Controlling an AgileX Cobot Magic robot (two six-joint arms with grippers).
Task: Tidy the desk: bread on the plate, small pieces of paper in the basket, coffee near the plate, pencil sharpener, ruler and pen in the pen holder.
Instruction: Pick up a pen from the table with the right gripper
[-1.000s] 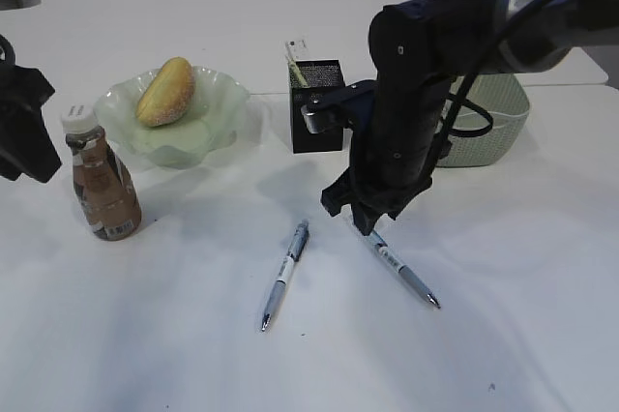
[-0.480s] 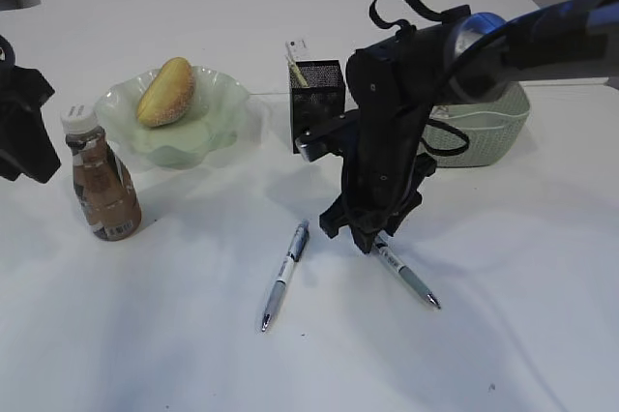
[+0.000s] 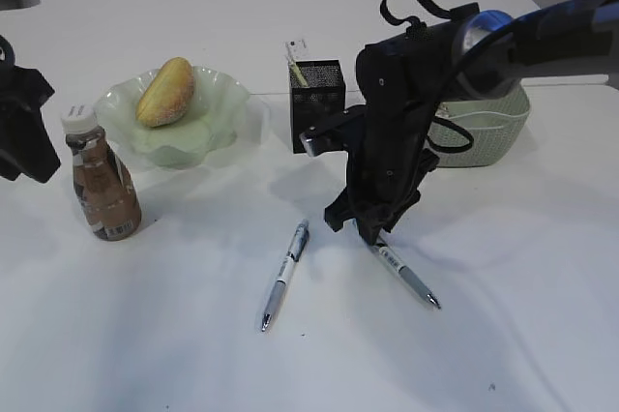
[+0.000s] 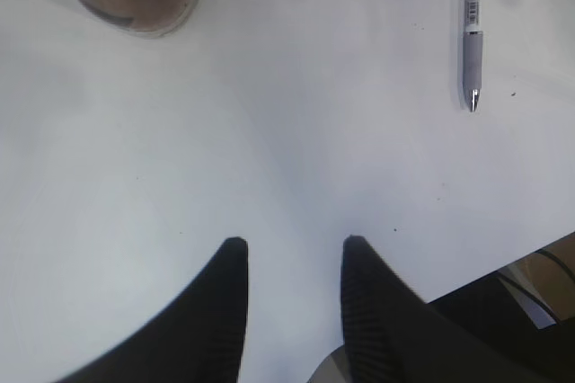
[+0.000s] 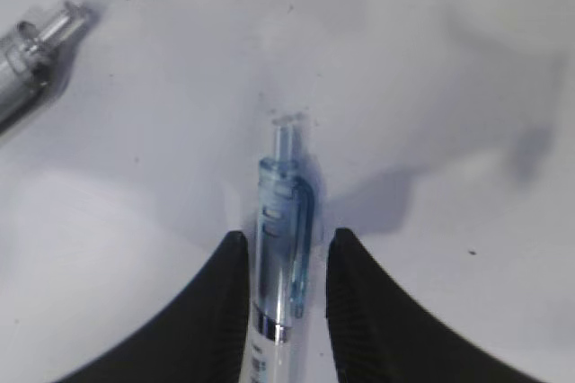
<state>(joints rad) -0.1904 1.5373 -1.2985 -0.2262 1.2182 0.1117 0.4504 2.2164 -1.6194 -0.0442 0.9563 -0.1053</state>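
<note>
The right gripper (image 5: 283, 257) has its two black fingers (image 5: 225, 302) on both sides of a blue pen (image 5: 280, 248), which lies on the white desk (image 5: 431, 68). A second pen (image 5: 31, 50) is at top left.

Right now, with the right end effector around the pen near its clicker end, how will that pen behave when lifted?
The pen looks like a stiff plastic barrel, so it probably won't flex. The right end effector grips it near the clicker end, so its long free end may droop or pivot. Its round, smooth body might slip, or roll on the desk if dropped.
</note>
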